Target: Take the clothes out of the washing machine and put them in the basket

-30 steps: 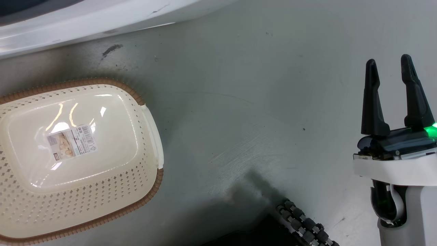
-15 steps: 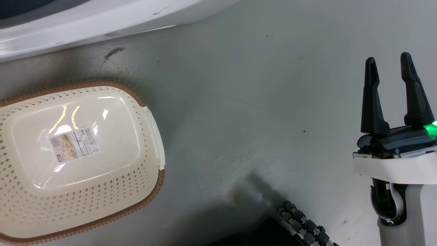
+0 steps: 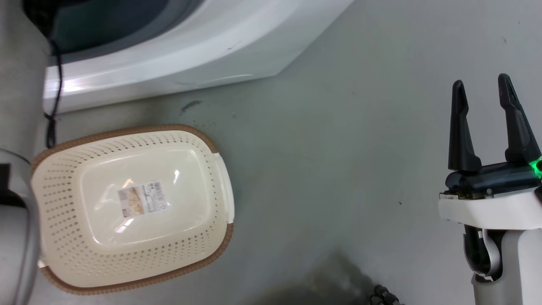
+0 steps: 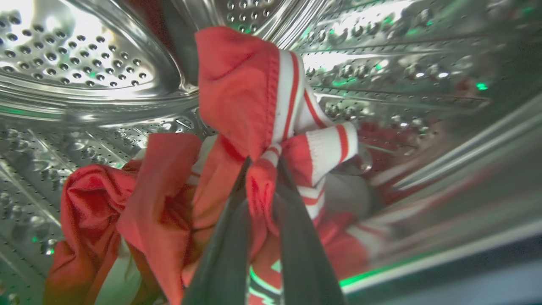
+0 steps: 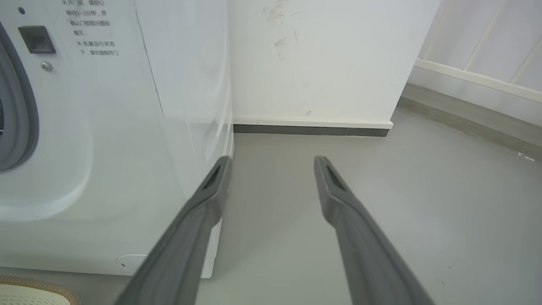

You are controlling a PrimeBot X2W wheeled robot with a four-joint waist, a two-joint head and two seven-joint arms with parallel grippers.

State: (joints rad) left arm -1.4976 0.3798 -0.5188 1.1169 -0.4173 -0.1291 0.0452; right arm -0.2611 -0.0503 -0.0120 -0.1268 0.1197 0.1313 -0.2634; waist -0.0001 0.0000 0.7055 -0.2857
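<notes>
The left gripper [image 4: 263, 167], fingers closed on a thin fold of the clothes [image 4: 237, 84] inside the washing machine [image 4: 84, 63], may lose them before reaching the empty basket [image 3: 127, 128] on the floor [image 3: 338, 148], while the right gripper [image 3: 482, 91] has its fingers spread.

One basket [image 3: 63, 220], one label [image 3: 143, 198], one washing machine [image 3: 169, 63]. Two grippers: left gripper [image 4: 264, 165], right gripper [image 3: 481, 80]. Red clothes [image 4: 237, 84]: tangled, number indeterminate.

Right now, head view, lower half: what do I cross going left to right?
Pale forearm at the left edge → basket, empty → bare grey floor → right gripper, open, fingers pointing up.
</notes>
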